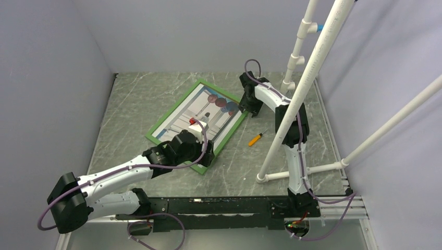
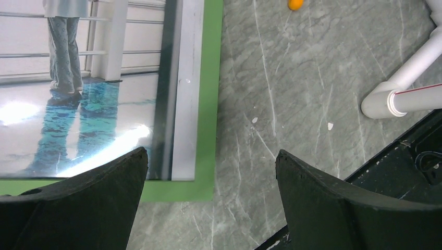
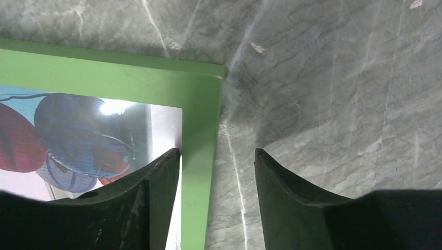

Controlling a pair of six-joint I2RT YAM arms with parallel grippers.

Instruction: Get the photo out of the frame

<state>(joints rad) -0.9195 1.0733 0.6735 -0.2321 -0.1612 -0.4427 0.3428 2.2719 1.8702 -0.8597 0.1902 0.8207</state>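
Note:
The frame (image 1: 156, 136) lies flat and face up on the grey marble table, its green front showing, with the photo (image 1: 200, 112) inside it. My left gripper (image 1: 206, 156) hovers at the frame's near corner. In the left wrist view its jaws (image 2: 211, 152) stand wide open over that green corner (image 2: 208, 104), beside the print's teal patches (image 2: 78, 104). My right gripper (image 1: 244, 108) is at the far right corner. There its jaws (image 3: 216, 151) are open, straddling the green rim (image 3: 200, 104) next to the balloons in the photo (image 3: 78, 125).
An orange-handled tool (image 1: 255, 139) lies on the table right of the frame. White pipes (image 1: 307, 78) rise and slant across the right side, with a foot joint (image 2: 401, 94) near my left gripper. A black rail (image 1: 219, 205) runs along the near edge.

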